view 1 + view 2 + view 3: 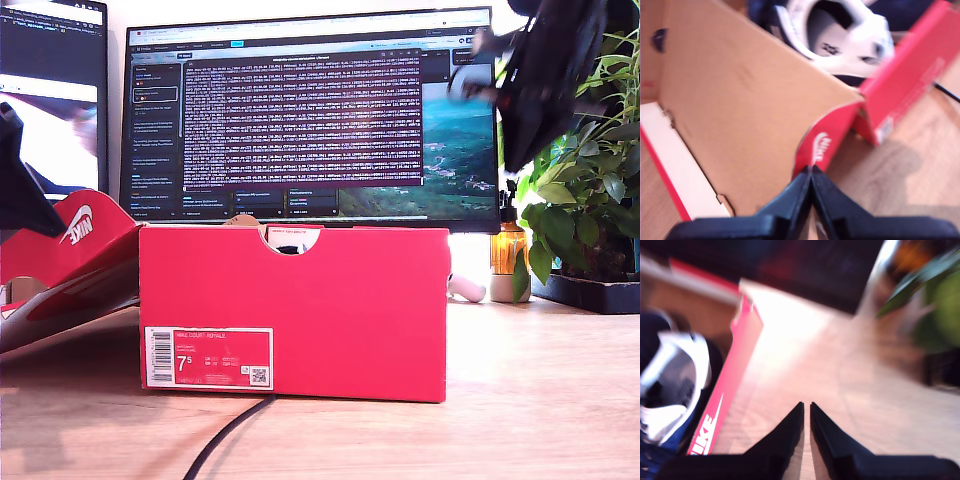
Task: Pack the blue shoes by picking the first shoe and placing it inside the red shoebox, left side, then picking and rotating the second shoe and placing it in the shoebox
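The red shoebox (300, 310) stands in the middle of the wooden table, its lid (80, 240) folded open toward the exterior view's left. From outside, its front wall hides the blue shoes. A navy shoe with white lining (840, 35) lies inside the box (905, 85); the second wrist view also shows a shoe (670, 385) behind the box wall (737, 365). My first gripper (811, 175) is shut and empty above the lid's brown inside (740, 110). My second gripper (806, 410) is shut and empty over bare table beside the box. The second arm (555, 70) is blurred at the exterior view's upper right.
A large monitor (310, 110) stands behind the box. Potted plants (590, 190) and an orange bottle (508, 245) fill the exterior view's right. A black cable (230, 430) runs from the box's front toward the camera. Another screen (50, 90) is at the left.
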You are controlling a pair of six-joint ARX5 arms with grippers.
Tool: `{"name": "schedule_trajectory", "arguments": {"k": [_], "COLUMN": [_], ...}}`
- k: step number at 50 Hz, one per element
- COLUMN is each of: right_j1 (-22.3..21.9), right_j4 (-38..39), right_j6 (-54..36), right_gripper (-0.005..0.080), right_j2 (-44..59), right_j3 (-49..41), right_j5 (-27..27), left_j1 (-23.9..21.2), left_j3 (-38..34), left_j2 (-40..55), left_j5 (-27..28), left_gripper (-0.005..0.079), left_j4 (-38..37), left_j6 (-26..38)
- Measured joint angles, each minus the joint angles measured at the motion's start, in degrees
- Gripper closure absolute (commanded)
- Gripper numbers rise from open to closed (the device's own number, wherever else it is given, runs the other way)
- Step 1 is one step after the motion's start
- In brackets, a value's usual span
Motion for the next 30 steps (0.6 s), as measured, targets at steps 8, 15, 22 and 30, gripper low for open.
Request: {"name": "schedule_trajectory", "arguments": {"k": [8,15,22,30], "right_j1": [-1.70,-2.67,-2.47,-1.99], "right_j4": [5.68,6.03,-1.77,2.99], "right_j6": [0.35,2.38,3.30,3.34], "right_gripper": [0.0763,0.0763,0.0763,0.0763], "right_j2": [-8.79,-11.87,-11.13,-12.11], "right_j3": [-10.51,-19.23,-20.09,-20.11], "right_j5": [0.02,0.04,-0.02,-1.27], "left_j1": [2.78,4.39,4.39,4.39], "left_j3": [0.00,0.02,0.02,0.02], "left_j2": [0.00,0.00,0.02,0.00], "left_j5": [0.98,0.37,0.50,0.52], "left_gripper": [0.0757,0.0757,0.0757,0.0757], "left_j4": [2.64,0.70,2.14,3.30], "left_j6": [-4.42,-5.22,-11.82,-14.23]}}
